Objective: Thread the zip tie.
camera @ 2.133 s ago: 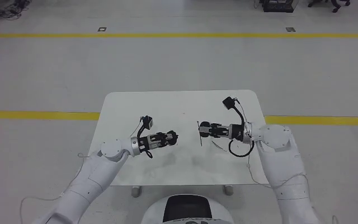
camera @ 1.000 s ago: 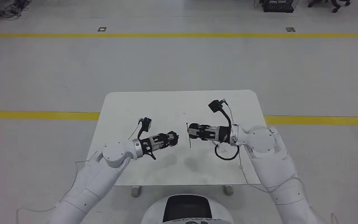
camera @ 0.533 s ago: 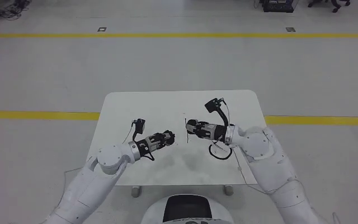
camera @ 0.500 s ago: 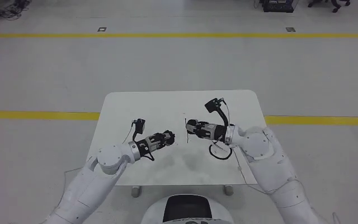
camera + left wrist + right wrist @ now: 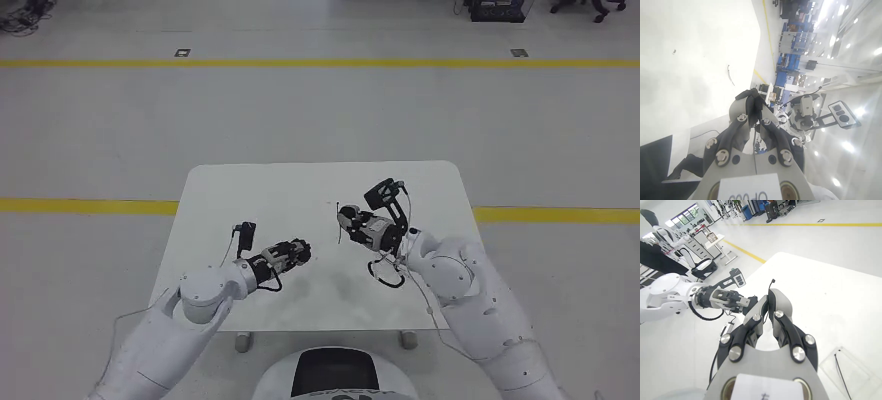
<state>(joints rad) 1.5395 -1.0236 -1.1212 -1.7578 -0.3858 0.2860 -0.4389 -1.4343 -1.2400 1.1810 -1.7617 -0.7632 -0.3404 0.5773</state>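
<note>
My right gripper is shut on a thin black zip tie. The tie's small head sticks out past the fingertips and its strap runs back between the fingers. In the top view the right gripper holds the zip tie above the table's middle. My left gripper hovers just to its left, tip towards it and a short gap apart. The left gripper has its black pads pressed together, with a thin dark strand running back between the finger bases. The right wrist view shows the left gripper beside the right fingers.
The white table has rounded corners. A clear tray near the right arm holds another black zip tie. A curved dark strand lies on the tabletop. A small white box with a cable sits below the grippers.
The right gripper moved left towards the table's middle and turned, so the tie looks shorter from above. The left gripper drew back slightly to the near left. Both stayed shut.
</note>
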